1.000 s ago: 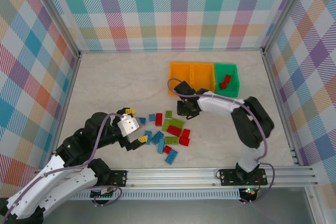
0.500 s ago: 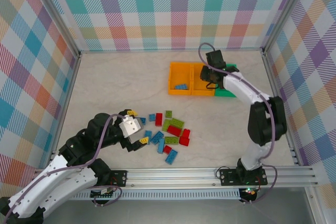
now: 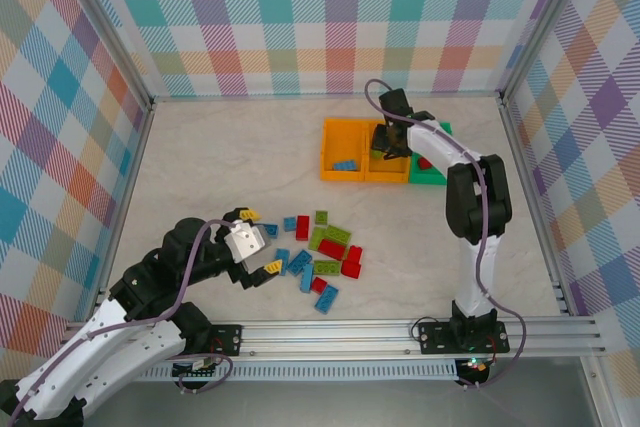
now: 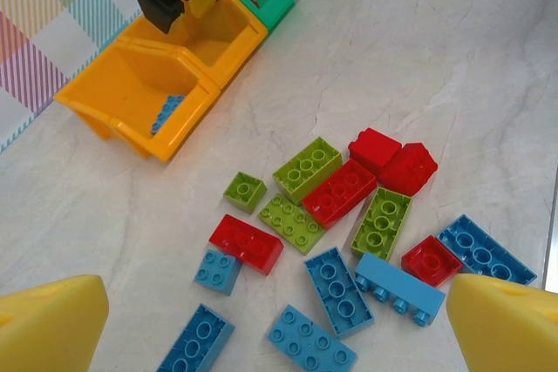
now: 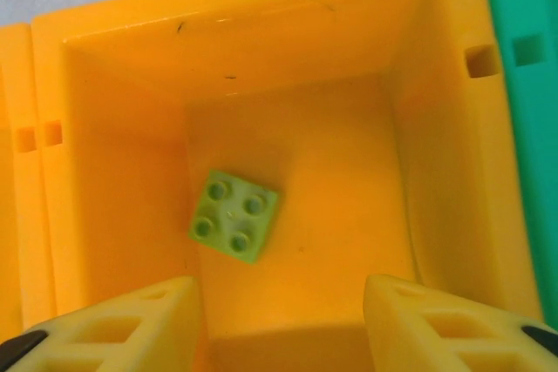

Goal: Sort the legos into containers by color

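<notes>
My left fingers hang spread wide beside the loose legos on the desk. Farther out, my right fingers stand apart, holding nothing — a lime brick lies inside the middle orange bin.

Plaid walls; orange bins, green bin; blue, lime, red legos.

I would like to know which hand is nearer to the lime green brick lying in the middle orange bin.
Right. The right hand hangs directly above the lime green brick in the middle orange bin; the left hand is far off, beside the loose brick pile.
</notes>
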`<control>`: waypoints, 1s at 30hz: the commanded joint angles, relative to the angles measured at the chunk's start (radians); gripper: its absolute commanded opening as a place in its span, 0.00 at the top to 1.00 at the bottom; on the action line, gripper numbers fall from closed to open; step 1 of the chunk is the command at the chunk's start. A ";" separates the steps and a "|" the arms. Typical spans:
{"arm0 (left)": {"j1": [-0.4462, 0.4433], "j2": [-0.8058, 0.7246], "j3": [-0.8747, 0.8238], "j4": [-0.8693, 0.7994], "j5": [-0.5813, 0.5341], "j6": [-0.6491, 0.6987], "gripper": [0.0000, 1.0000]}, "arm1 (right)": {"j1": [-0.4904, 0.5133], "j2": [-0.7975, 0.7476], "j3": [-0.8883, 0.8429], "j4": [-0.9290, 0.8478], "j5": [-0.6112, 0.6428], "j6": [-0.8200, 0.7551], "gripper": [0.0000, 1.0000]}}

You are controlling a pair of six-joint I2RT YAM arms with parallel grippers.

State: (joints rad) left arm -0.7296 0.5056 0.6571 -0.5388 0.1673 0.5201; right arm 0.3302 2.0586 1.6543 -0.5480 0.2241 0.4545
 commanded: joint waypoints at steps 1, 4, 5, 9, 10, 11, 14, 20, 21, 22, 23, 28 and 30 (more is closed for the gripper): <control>0.013 -0.010 -0.013 0.033 0.012 -0.007 0.00 | -0.002 -0.125 -0.029 -0.034 0.003 -0.016 0.47; 0.016 -0.010 -0.012 0.032 0.011 -0.009 0.00 | 0.004 -0.250 -0.120 -0.007 -0.075 -0.034 0.47; 0.018 -0.008 -0.011 0.032 0.010 -0.010 0.00 | 0.016 -0.305 -0.169 0.018 -0.112 -0.053 0.46; 0.028 -0.009 -0.007 0.019 0.026 -0.004 0.00 | 0.108 -0.498 -0.358 0.061 -0.228 -0.156 0.44; 0.031 -0.007 -0.007 0.016 0.037 0.002 0.00 | 0.143 -0.540 -0.407 0.070 -0.257 -0.185 0.43; 0.037 -0.007 -0.008 0.017 0.044 0.000 0.00 | 0.182 -0.576 -0.449 0.076 -0.281 -0.206 0.43; 0.051 -0.004 -0.008 0.023 0.071 -0.005 0.00 | 0.283 -0.629 -0.526 0.057 -0.348 -0.249 0.39; 0.062 0.004 -0.008 0.031 0.103 -0.011 0.00 | 0.389 -0.517 -0.514 -0.032 -0.401 -0.302 0.36; 0.062 0.006 -0.007 0.030 0.102 -0.011 0.00 | 0.393 -0.489 -0.509 -0.036 -0.413 -0.304 0.35; 0.063 0.007 -0.007 0.027 0.101 -0.013 0.00 | 0.398 -0.457 -0.499 -0.042 -0.415 -0.299 0.32; 0.063 0.004 -0.009 0.025 0.100 -0.014 0.00 | 0.402 -0.427 -0.490 -0.044 -0.407 -0.291 0.30; 0.071 -0.007 -0.021 0.036 0.110 -0.026 0.00 | 0.418 -0.336 -0.467 -0.037 -0.376 -0.278 0.19; 0.075 -0.007 -0.022 0.041 0.110 -0.028 0.00 | 0.418 -0.303 -0.455 -0.039 -0.380 -0.278 0.19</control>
State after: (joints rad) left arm -0.6701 0.5079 0.6491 -0.5346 0.2531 0.5091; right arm 0.7414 1.7351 1.1545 -0.5713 -0.1478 0.1894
